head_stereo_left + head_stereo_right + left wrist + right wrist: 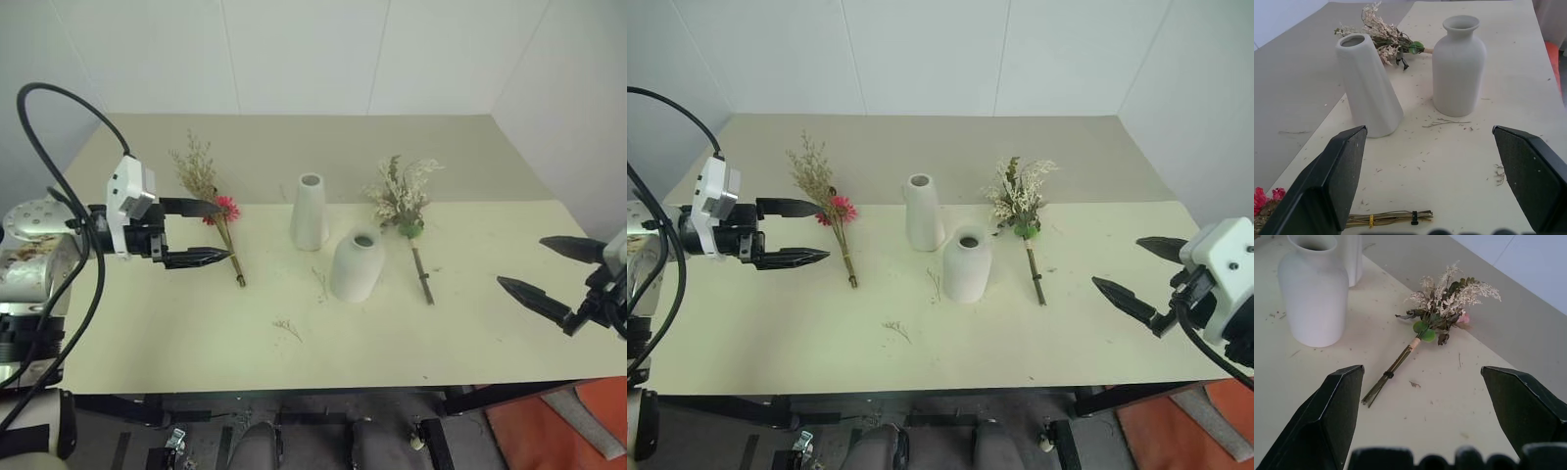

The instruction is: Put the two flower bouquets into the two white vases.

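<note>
Two white vases stand mid-table: a tall slim cone [310, 211] and, in front of it to the right, a shorter rounded one [358, 265]. A bouquet with a pink-red daisy and tan grass [211, 208] lies flat to their left. A bouquet of cream sprigs and green leaves [406, 211] lies flat to their right, stem [1392, 372] toward the front. My left gripper [202, 233] hovers open just left of the daisy bouquet, its stems [1388, 218] below the fingers. My right gripper [549, 272] stands open at the table's right side, well apart from the cream bouquet.
The pale tabletop [196, 343] carries small dry flower scraps [287, 327] near the front. A grey strip of table [294, 137] runs along the back under white walls. An orange-red object [578, 431] lies on the floor at the front right.
</note>
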Action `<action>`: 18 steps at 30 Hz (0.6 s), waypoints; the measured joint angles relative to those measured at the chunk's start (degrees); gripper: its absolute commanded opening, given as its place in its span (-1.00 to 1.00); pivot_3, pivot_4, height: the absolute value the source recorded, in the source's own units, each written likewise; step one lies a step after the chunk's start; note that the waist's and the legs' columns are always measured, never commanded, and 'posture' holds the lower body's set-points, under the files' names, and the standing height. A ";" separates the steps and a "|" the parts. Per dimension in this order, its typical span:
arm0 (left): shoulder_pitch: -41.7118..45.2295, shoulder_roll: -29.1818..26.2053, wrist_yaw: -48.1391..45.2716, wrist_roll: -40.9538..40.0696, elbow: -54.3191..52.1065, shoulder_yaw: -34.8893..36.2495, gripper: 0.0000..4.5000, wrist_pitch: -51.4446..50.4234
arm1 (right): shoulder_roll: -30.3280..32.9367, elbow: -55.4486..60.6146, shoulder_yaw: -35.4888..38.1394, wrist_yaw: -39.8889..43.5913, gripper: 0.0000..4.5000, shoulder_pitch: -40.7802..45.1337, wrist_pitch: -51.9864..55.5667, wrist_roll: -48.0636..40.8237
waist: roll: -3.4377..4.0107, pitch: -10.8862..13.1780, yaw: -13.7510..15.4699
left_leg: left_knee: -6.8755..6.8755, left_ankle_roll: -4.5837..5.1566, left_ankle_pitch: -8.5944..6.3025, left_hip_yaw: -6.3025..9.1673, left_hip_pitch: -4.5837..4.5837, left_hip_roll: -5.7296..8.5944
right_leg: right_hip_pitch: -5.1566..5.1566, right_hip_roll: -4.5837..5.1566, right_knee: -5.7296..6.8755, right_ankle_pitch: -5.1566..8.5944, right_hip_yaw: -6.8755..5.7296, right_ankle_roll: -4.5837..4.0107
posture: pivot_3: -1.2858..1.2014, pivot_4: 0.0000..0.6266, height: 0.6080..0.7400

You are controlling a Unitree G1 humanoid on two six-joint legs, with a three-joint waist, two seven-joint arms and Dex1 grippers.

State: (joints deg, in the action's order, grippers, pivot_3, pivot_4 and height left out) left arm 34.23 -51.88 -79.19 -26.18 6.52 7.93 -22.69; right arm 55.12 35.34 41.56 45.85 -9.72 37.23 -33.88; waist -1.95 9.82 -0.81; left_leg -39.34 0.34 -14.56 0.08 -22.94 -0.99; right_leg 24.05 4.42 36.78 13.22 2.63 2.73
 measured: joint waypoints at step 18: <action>11.02 27.97 63.16 8.20 -8.99 6.02 0.99 -52.36 | 2.63 -2.51 -14.32 -0.93 1.00 15.22 0.84 -0.64 | -0.03 0.00 0.17 | -0.31 0.02 -0.01 0.19 -0.22 0.08 | 0.06 0.02 0.13 -0.04 -0.07 0.04 | 0.03 -0.52 1.00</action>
State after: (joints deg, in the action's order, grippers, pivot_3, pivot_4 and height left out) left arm 45.25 -23.91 -16.03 -17.98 -2.48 13.95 -75.04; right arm 57.75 32.83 27.24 44.92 5.50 38.07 -34.51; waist -1.98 9.82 -0.64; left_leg -39.65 0.36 -14.57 0.27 -23.16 -0.91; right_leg 24.11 4.44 36.91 13.18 2.56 2.78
